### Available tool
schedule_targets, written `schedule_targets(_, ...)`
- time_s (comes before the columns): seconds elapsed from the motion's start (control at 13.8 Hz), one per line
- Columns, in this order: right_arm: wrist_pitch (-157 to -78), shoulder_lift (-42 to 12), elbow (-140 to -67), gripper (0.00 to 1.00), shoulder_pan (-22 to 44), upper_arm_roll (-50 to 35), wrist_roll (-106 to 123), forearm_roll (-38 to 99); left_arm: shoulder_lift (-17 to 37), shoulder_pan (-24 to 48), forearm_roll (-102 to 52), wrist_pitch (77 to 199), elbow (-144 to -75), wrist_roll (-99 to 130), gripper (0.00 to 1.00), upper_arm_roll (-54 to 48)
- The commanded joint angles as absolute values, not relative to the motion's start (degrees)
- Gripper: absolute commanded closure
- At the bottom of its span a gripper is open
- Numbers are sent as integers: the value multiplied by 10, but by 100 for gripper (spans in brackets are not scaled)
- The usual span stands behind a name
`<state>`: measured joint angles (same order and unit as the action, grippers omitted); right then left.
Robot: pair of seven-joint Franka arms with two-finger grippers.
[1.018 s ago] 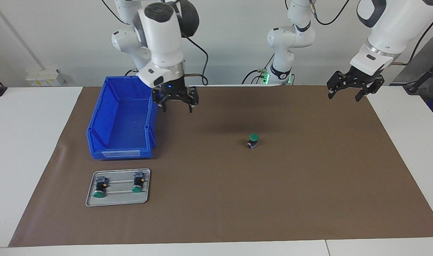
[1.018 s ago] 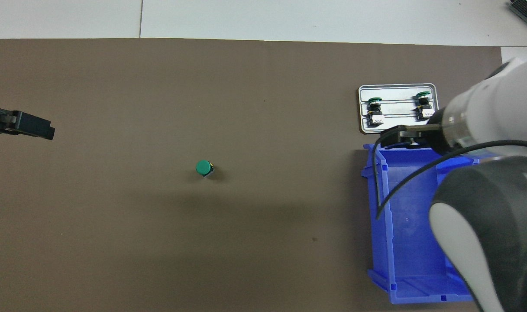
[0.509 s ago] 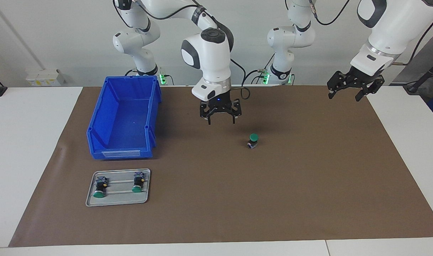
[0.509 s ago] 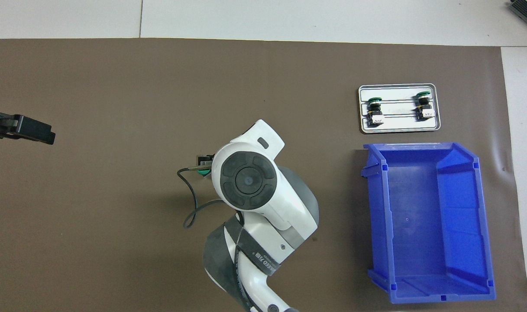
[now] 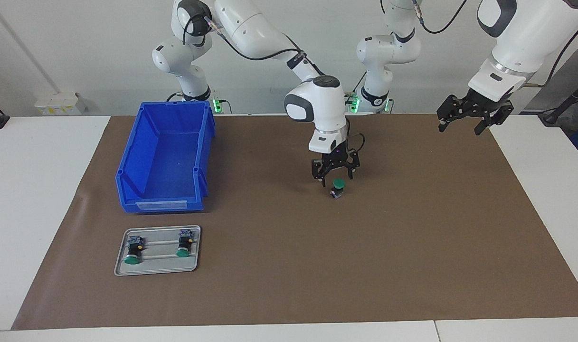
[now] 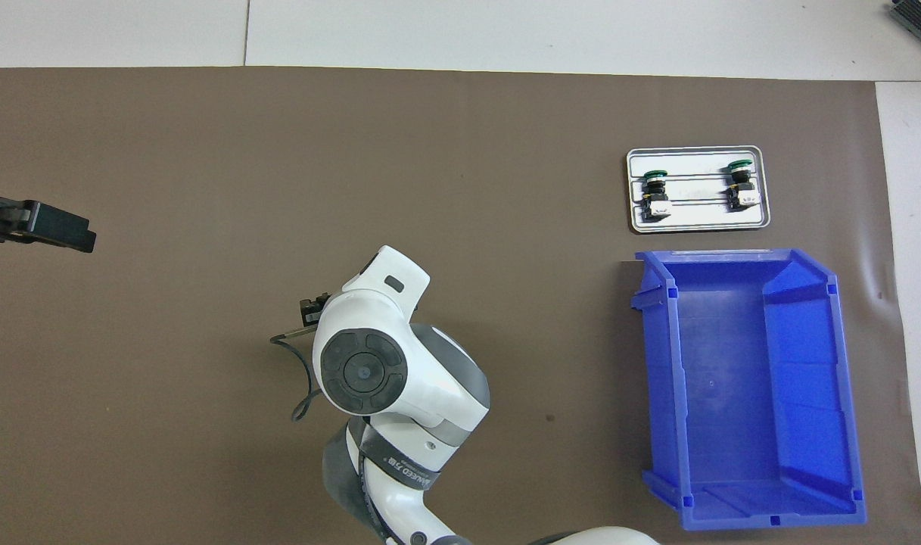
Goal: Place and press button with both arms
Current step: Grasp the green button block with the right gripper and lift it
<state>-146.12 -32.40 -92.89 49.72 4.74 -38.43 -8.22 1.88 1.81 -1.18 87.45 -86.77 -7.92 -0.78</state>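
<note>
The right arm reaches from its base out over the middle of the brown mat, its last link pointing almost straight down, and the right hand (image 5: 335,174) hangs just over the button (image 5: 337,187), fingers spread open and pointing down, their tips about level with the green cap; whether they touch it cannot be told. The button stands upright on the mat (image 5: 412,247) near the middle of the surface, cap up. From overhead the arm's wrist covers the button and only a black corner of the right hand (image 6: 311,311) shows beside the white housing. The left arm waits, bent high at its own end of the surface, with the left hand (image 5: 474,116) raised over the mat's edge, fingers open and angled down, holding nothing; overhead only its black tip (image 6: 36,225) shows. Toward the right arm's end a blue bin (image 5: 127,175) sits on the mat, and farther from the robots than the bin lies a metal tray (image 5: 158,268) carrying two more buttons (image 5: 132,251) (image 5: 184,247) on their sides
</note>
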Motion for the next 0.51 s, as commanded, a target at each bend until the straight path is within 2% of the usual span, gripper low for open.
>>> schedule_targets(0.0,-1469,-334,-918,0,503,49,-339,-91,8,11,-4,870,-880,-81,0,-11)
schedule_targets(0.22,-1469,-334,-923,3,502,49,-311,-90,7,11,-4,870,-880,-81,0,-11)
schedule_targets(0.36,-1462,-334,-924,22,503,49,-307,-91,8,11,-4,870,-879,-81,0,-11)
schedule_targets(0.44,-1458,-334,-924,47,503,49,-307,-91,8,11,-4,870,-880,-81,0,-11)
